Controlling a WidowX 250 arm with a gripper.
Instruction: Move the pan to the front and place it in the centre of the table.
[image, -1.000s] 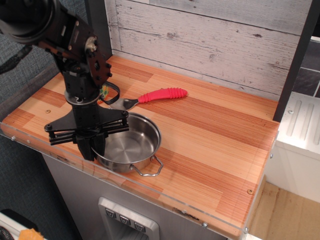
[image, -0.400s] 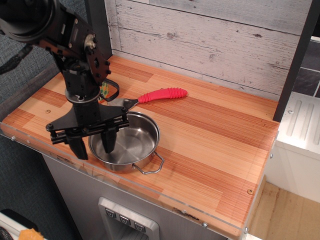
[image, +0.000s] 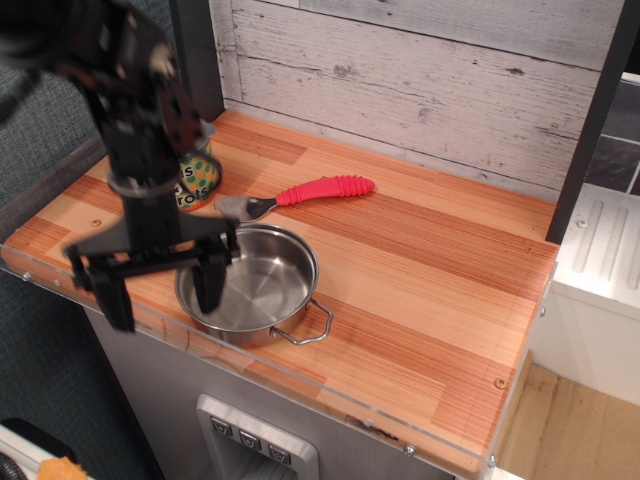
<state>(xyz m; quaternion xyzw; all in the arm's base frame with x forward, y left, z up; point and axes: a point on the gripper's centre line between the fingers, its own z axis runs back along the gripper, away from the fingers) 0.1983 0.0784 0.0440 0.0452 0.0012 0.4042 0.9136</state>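
The pan (image: 252, 290) is a shiny shallow steel pot with a wire loop handle on its right. It rests on the wooden table (image: 420, 270) near the front edge, left of the middle. My gripper (image: 162, 288) is open and blurred by motion, raised at the pan's left side. One finger (image: 210, 282) shows in front of the pan's left rim; the other finger (image: 116, 300) is out past the table's front edge. It holds nothing.
A green-orange can (image: 197, 180) stands behind the gripper at the back left. A spoon with a red handle (image: 322, 190) lies behind the pan. A clear acrylic strip (image: 330, 395) runs along the front edge. A white plank wall (image: 420, 80) stands behind.
The gripper opened from its hold on the pan's left rim, then rose and shifted left, uncovering the can. The pan shifted slightly left and stays on the table.
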